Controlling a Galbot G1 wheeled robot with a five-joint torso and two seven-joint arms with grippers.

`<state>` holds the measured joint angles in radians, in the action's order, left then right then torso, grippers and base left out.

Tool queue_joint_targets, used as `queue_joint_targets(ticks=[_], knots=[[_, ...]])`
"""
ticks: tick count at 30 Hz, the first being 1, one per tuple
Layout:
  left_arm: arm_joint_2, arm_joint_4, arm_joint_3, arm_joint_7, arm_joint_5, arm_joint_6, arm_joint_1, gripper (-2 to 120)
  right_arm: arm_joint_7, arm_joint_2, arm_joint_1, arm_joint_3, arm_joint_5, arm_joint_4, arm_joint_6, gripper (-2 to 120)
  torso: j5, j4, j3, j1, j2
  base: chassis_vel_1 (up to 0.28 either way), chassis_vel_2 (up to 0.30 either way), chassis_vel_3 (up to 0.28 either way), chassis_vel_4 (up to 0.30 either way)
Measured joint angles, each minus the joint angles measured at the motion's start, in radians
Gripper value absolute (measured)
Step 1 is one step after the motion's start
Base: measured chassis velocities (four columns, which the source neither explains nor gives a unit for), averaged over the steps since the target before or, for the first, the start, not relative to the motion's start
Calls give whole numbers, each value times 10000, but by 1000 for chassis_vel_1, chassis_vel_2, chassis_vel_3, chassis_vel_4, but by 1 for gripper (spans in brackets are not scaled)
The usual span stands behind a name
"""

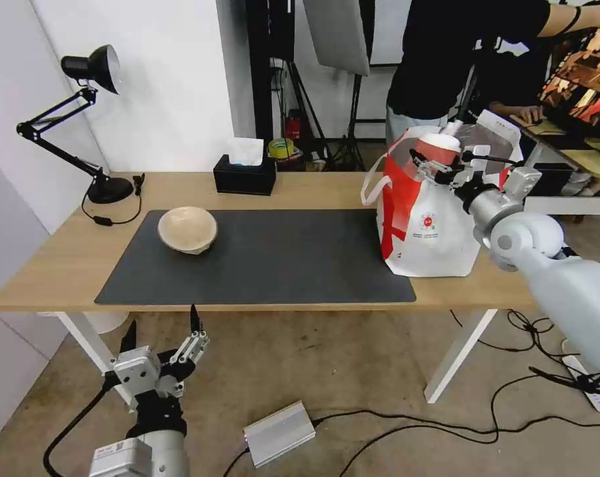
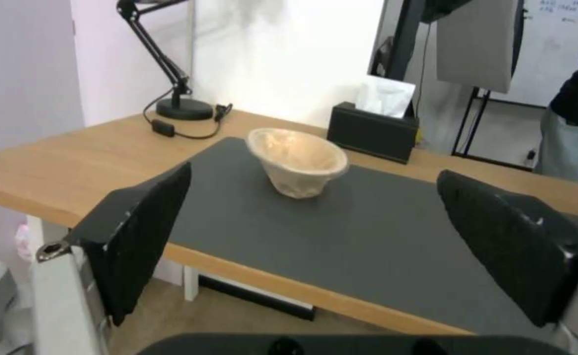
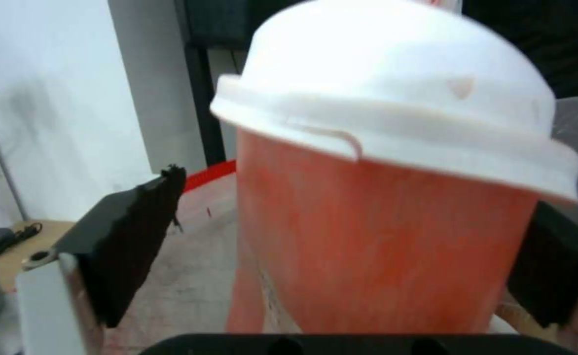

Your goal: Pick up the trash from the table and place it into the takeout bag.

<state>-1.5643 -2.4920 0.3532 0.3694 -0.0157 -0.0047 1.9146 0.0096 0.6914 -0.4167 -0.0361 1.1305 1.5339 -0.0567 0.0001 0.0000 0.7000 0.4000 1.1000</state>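
The red cup point(image 1: 438, 147) has been released into the takeout bag point(image 1: 427, 228) by the right tool point(image 1: 439, 165). At eleven o'clock, the beige bowl point(image 1: 187, 229) remains on the bench point(image 1: 61, 258). The left tool point(image 1: 161, 331) is spread, empty.

A black desk lamp point(image 1: 91, 119) with a jointed arm stands at the far left corner of the surface, its cord and inline switch point(image 1: 102, 220) trailing beside the round base. A black tissue box point(image 1: 244, 175) with a white tissue sticking up sits along the back edge, while a silver metal box point(image 1: 279, 433) and loose black cables point(image 1: 446, 424) lie on the concrete floor.
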Motion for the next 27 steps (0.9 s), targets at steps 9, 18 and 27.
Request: queue_joint_targets(ticks=[9,18,27], knots=[[-50,-74,-60,-15,-165,-34,137,100,16,-558,19,-152,-14,295,-83,100,0,0,0,0,-1,0,0,0,0],[-219,-79,-170,-201,-418,-170,267,100,401,-1097,292,-408,-180,631,-728,100,0,0,0,0,-2,0,0,0,0],[-201,-87,-32,-204,-406,-182,276,100,839,-1381,771,-656,-315,833,-1326,100,0,0,0,0,-1,0,0,0,0]])
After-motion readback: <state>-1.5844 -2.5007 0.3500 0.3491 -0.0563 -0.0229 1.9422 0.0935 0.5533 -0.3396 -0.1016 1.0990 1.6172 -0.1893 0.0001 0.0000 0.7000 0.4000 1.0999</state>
